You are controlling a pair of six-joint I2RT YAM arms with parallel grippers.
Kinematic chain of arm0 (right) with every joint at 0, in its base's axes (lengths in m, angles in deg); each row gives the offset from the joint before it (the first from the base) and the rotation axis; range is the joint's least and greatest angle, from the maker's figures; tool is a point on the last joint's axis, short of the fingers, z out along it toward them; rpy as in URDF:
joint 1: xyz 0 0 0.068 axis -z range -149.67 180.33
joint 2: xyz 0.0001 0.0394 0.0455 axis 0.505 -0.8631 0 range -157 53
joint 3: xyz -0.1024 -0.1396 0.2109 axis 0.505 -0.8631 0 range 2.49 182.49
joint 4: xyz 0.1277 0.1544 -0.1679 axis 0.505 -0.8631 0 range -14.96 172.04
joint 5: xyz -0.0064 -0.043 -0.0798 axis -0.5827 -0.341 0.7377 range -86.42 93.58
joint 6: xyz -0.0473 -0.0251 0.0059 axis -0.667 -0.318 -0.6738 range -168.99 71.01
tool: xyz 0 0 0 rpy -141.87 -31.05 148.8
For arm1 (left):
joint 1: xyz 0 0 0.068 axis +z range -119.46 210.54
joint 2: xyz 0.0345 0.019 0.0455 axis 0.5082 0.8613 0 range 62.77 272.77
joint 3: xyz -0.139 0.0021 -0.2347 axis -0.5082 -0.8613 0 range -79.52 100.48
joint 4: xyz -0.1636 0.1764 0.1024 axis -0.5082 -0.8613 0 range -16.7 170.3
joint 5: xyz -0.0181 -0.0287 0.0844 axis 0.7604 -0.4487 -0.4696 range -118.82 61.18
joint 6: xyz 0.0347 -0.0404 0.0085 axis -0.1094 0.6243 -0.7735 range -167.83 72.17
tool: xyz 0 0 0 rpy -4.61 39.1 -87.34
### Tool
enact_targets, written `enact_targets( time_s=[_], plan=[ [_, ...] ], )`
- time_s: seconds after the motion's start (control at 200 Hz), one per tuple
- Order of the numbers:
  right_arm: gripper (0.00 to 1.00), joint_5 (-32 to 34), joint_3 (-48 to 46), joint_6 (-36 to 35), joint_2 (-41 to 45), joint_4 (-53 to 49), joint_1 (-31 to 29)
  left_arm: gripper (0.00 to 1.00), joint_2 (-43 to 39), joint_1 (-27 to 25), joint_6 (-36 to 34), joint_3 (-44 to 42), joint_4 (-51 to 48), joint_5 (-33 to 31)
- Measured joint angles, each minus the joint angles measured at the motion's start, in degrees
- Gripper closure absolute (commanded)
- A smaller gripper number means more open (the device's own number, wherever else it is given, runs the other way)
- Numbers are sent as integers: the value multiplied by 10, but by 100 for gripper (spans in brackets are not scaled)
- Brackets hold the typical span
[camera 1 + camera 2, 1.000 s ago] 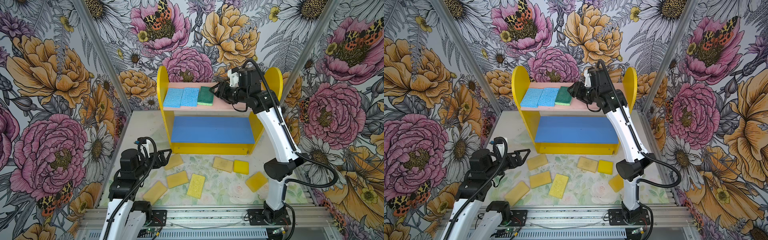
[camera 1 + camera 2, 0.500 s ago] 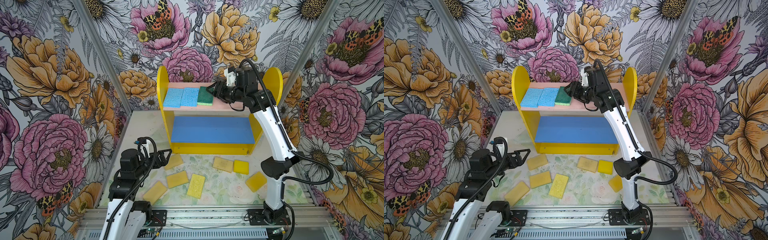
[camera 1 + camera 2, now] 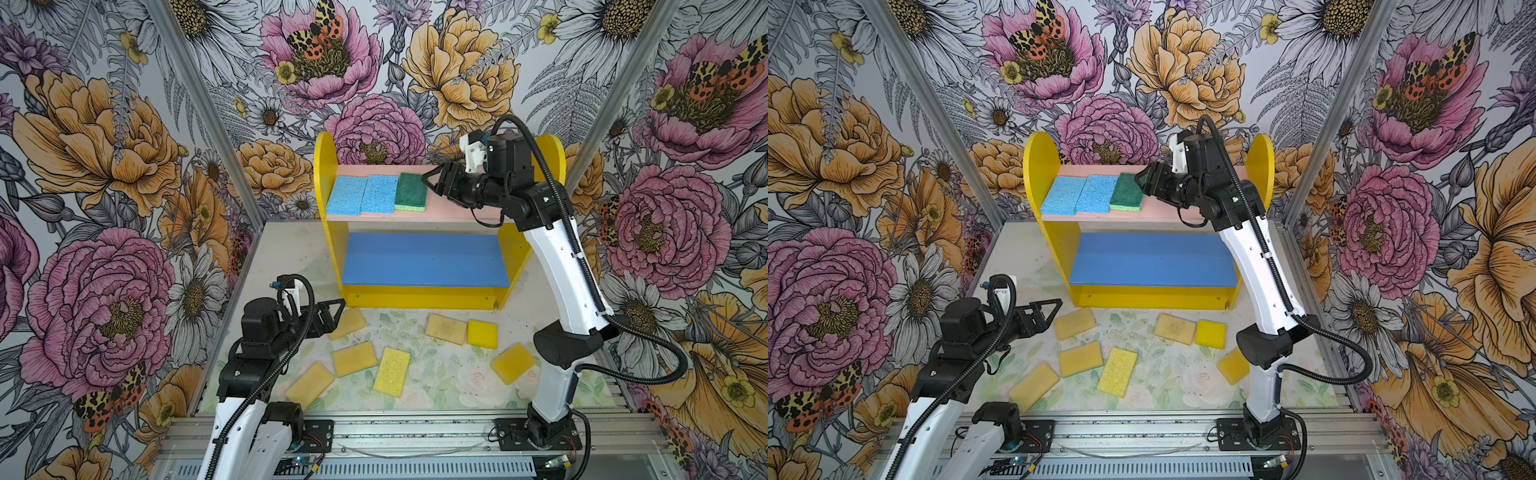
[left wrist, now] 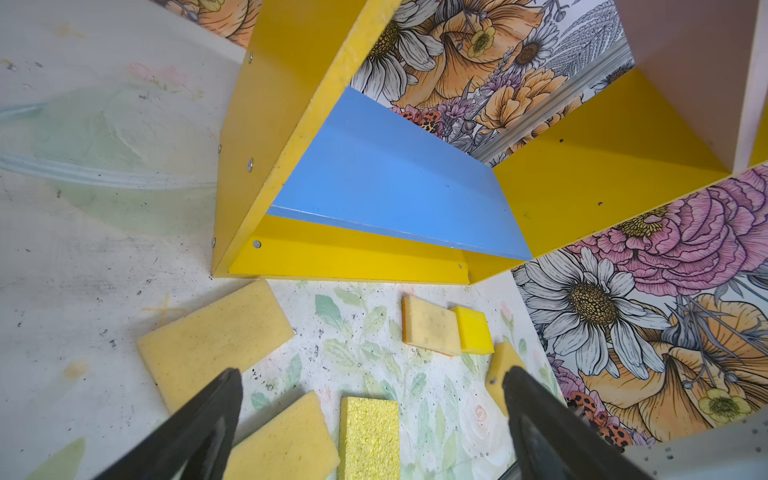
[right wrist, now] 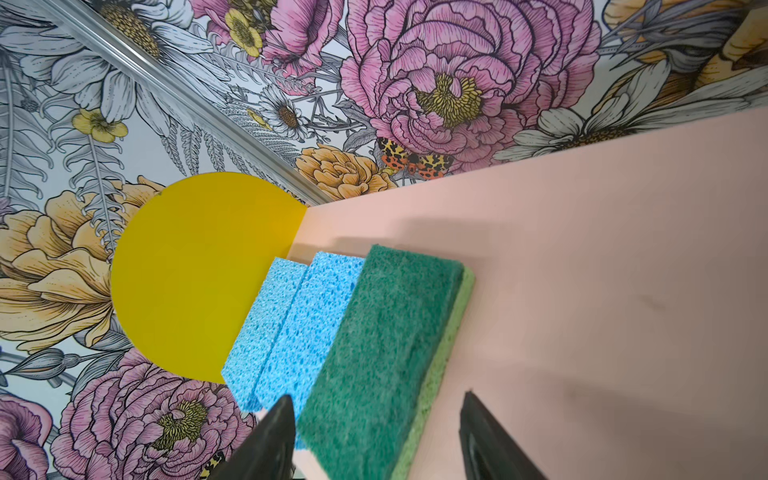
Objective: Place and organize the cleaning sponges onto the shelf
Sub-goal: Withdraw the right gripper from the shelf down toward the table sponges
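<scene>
Pink board (image 5: 582, 270): two blue sponges (image 3: 345, 195), green sponge (image 3: 410, 192) | left fingers (image 4: 199, 428) apart | right fingers (image 5: 266, 449) apart

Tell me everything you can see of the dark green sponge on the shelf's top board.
The dark green sponge is a flat rectangle with a fibrous dark green scouring top over a lighter green foam layer. It lies on the pink upper board, third in the row, with its long edge against a light blue sponge. The right claw is just off to its right, open, with the sponge beyond its fingertips.
</scene>
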Motion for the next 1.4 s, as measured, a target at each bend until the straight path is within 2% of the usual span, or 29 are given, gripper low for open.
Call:
enact_targets(
  time_s=[0.16,0.37,0.635,0.83,1.001,1.121,1.276,1.401],
  plan=[
    [32,-7,-8,-16,56,1,-36,1,-4,-15,0,0,0,-3],
    [30,-15,-87,-53,121,8,-136,1,-6,-23,0,0,0,-9],
    [29,23,-355,-67,214,45,-222,1,-6,-48,0,0,0,-15],
    [28,92,-539,-50,310,94,-276,1,-6,-55,0,-1,0,-15],
    [28,135,-662,-16,407,146,-308,1,-3,-63,0,-2,0,-18],
    [28,155,-776,37,451,208,-320,1,13,-89,0,-2,-1,-35],
    [28,156,-925,118,458,290,-327,1,64,-143,0,-2,-6,-53],
    [29,157,-994,167,448,322,-328,1,74,-174,1,-2,-13,-69]
  ],
)
